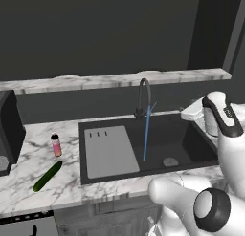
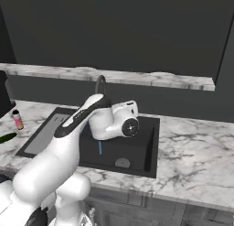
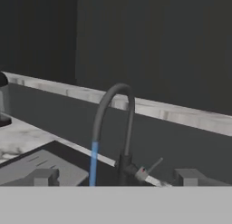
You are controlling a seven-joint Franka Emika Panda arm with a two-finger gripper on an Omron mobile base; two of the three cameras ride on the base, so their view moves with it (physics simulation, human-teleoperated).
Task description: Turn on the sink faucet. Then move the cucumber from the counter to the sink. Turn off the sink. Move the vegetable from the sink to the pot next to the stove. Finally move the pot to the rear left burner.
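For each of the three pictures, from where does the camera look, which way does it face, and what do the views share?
Left base view: behind the arm's left, facing forward and down at the sink, cucumber and pink bottle; arm at lower right.
Right base view: behind the arm's right, same counter; arm at lower left.
Hand view: on the hand, facing the faucet; finger tips at bottom.
All share the faucet and its blue water stream.

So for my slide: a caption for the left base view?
Faucet running into the sink; cucumber waiting on the counter.

We see the counter, white marble with grey veins, with the sink set into it. On it lie the cucumber and a pink bottle, near each other but apart.
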